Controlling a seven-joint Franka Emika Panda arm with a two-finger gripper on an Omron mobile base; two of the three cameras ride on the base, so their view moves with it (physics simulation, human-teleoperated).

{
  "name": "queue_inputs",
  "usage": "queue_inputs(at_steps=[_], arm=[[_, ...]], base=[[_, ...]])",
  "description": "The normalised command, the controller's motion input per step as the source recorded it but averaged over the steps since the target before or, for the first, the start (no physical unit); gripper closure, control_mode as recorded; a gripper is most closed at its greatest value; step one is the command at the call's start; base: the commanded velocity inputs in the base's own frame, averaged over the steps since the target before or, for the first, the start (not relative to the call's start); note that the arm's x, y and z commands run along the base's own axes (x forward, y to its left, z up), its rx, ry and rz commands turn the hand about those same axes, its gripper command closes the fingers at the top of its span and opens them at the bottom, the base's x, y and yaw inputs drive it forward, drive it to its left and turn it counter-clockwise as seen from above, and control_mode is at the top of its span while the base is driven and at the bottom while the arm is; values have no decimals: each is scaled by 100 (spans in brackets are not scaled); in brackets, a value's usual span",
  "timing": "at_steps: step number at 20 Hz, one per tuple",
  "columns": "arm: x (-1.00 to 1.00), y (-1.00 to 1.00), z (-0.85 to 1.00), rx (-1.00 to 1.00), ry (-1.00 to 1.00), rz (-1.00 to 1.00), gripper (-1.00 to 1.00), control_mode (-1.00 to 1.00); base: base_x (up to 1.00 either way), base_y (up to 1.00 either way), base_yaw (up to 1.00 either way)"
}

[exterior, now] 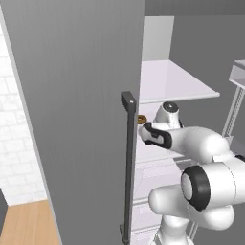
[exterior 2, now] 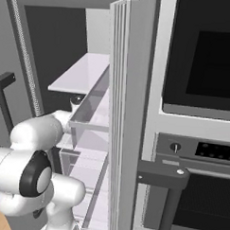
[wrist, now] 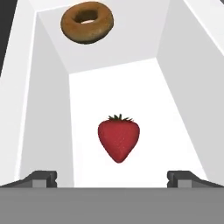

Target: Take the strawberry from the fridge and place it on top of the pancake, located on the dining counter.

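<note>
The strawberry [wrist: 118,140], bright red with a green top, lies on the white floor of a fridge [exterior: 72,119] shelf compartment. My gripper [wrist: 113,179] hovers just short of it, open, and the berry sits centred between the two fingertips [wrist: 43,178] without touching either. In the left base view my arm reaches past the open grey door into the shelves. The pancake and the dining counter are out of view.
A brown ring donut [wrist: 87,22] [exterior: 141,118] rests deeper in the same compartment, beyond the strawberry. White walls close in on both sides. The door's dark bar handle [exterior: 128,167] stands left of my arm. A black-glass wall oven [exterior 2: 204,59] sits right of the fridge.
</note>
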Motion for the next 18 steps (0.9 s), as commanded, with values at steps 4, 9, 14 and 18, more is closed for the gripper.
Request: queue_inputs(at_steps=[4, 9, 14, 18], arm=[[19, -2, -26, 0, 0, 0, -100, -100], [8, 0, -32, 0, 0, 0, -100, -100], [16, 0, -13, 0, 0, 0, -100, -100], [20, 0, -3, 0, 1, 0, -100, -100]], base=[[0, 0, 0], [0, 0, 0], [0, 0, 0], [0, 0, 0]])
